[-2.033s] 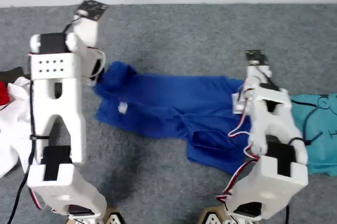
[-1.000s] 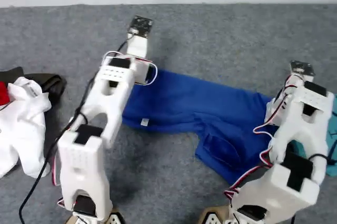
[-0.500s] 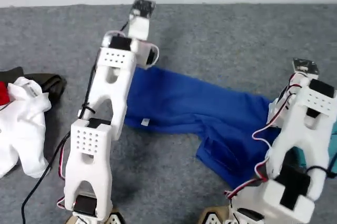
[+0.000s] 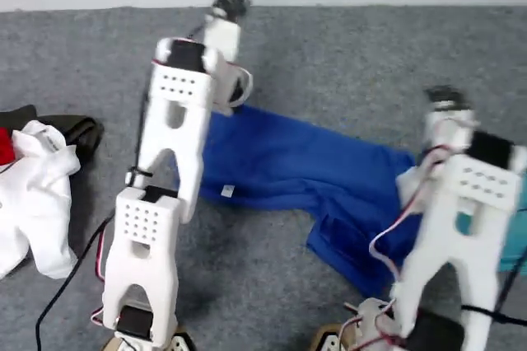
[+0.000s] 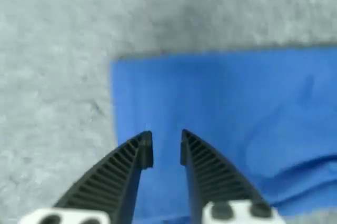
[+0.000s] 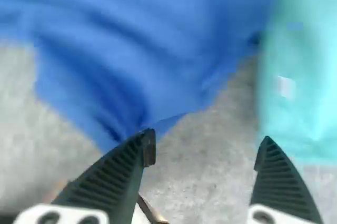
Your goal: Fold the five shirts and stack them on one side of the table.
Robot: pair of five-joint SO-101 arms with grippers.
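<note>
My left pincer: barely parted, empty, over blue shirt.
My right pincer: spread wide, empty, near teal shirt.

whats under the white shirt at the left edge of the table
A black garment sticks out from beneath the white shirt, on the grey table. How far it runs underneath, and anything else there, is covered.

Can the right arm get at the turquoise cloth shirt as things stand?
Probably yes: the right pincer hangs open right beside the turquoise cloth shirt, and nothing lies over its near edge.
</note>
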